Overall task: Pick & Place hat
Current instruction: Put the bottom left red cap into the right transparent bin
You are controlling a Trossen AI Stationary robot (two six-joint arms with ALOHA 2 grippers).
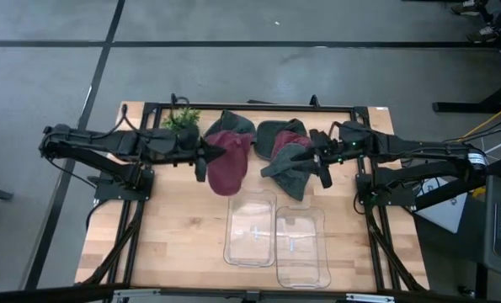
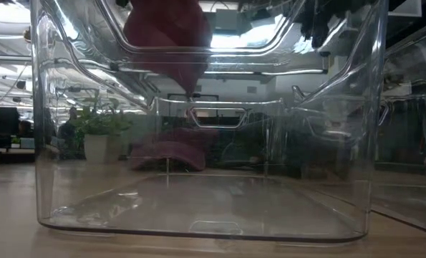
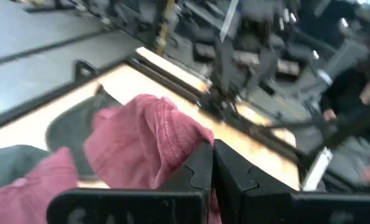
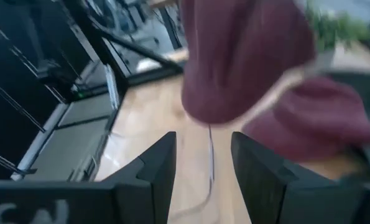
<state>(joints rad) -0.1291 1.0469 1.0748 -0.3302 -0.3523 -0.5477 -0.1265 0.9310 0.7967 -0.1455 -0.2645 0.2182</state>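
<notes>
1. The left gripper (image 1: 210, 154) is pinched tight on a maroon hat (image 1: 227, 165), with the cloth caught between its closed fingers (image 3: 200, 168). The hat hangs from that pinch above the table (image 1: 174, 227), its loose body drooping toward the near side. Holding it by one edge lets the rest dangle free, which suits dropping it into a container.

2. The hat is just behind the far rim of the left clear bin (image 1: 250, 229), not yet over its opening. In the low view it shows through the bin wall, high up (image 2: 166, 32), so it is lifted clear of the rim.

3. The right gripper (image 1: 320, 168) is open with nothing between its fingers (image 4: 153, 171). It is in the air well above the grey hat (image 1: 288, 168) in the pile, pointing toward the held maroon hat. I judge it is coming to take that hat from the left gripper.

4. A second maroon hat (image 1: 290, 139) and other dark hats lie at the back of the table beside a small plant (image 1: 181, 119), out of the way of the bins.

5. The right clear bin (image 1: 301, 246) stands touching the left one, a little nearer; both look empty, so the placing appears to be only beginning.
</notes>
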